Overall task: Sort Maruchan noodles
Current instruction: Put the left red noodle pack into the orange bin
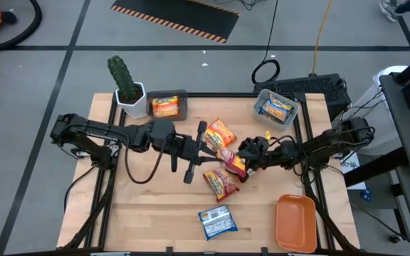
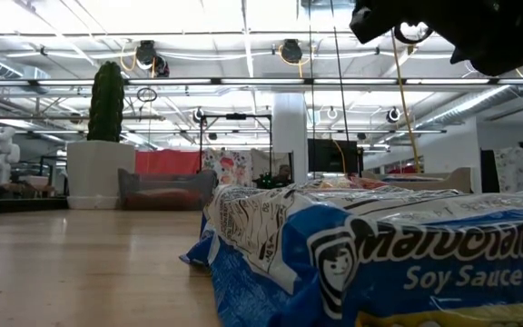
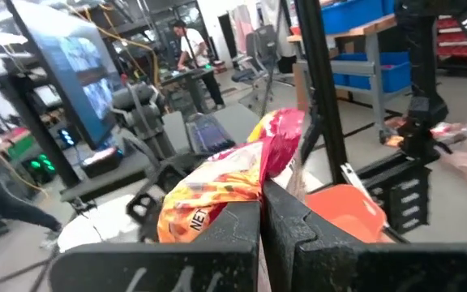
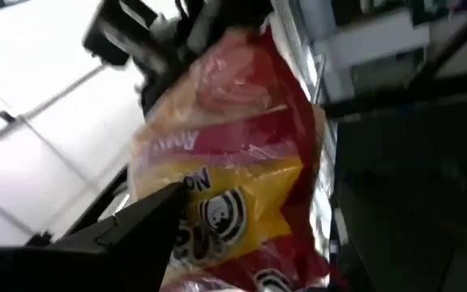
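My left gripper (image 1: 209,144) reaches in from the table's left and is shut on an orange-yellow noodle packet (image 1: 220,132) at mid-table. My right gripper (image 1: 246,156) comes from the right and is shut on a red-and-yellow packet (image 1: 235,163) just beside it. A third orange-red packet (image 1: 221,183) lies flat on the table below them. A blue-white packet (image 1: 217,222) lies flat near the near edge and fills the low view (image 2: 379,263). My left gripper pinches the orange-yellow packet's near edge (image 3: 237,199) between its two shut fingers (image 3: 298,235), coming level from the table's left. The packet stands up beyond the fingers, its red end (image 3: 282,134) farthest away. My right gripper has the red-and-yellow packet (image 4: 233,162) between its fingers, one finger (image 4: 128,231) showing along the packet's edge. It comes from the table's right. The exact place of contact is hidden by the packet itself.
A grey bin (image 1: 181,95) with an orange packet and a cactus in a white pot (image 1: 127,89) stand at the far left. A clear bin (image 1: 259,101) holding a packet is at the far right. An orange tray (image 1: 295,222) sits at the near right corner.
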`<state>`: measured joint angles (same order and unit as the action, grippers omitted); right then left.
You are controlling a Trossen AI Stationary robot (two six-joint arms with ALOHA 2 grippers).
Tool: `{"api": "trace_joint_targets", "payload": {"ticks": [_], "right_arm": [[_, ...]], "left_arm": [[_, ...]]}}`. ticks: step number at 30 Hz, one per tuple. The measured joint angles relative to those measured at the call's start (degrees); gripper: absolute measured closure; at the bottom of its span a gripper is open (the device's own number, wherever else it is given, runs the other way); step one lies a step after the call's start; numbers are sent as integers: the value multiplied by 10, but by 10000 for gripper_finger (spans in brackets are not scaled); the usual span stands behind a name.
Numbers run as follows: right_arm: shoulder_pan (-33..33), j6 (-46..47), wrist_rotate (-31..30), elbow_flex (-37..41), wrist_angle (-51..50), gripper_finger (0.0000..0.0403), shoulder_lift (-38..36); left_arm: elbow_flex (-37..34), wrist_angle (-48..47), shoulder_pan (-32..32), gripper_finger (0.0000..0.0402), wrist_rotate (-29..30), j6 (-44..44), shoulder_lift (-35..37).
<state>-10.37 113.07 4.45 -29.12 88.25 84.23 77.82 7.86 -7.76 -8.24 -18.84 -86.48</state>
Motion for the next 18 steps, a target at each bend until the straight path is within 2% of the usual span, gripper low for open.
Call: {"api": "trace_joint_targets", "payload": {"ticks": [8,18], "right_arm": [[5,-16,-12,0,16,87,0],[4,-24,-11,0,16,160,0]], "left_arm": [[0,-65,-18,399,-9,16,0],[0,-71,-43,399,-10,61,0]]}}
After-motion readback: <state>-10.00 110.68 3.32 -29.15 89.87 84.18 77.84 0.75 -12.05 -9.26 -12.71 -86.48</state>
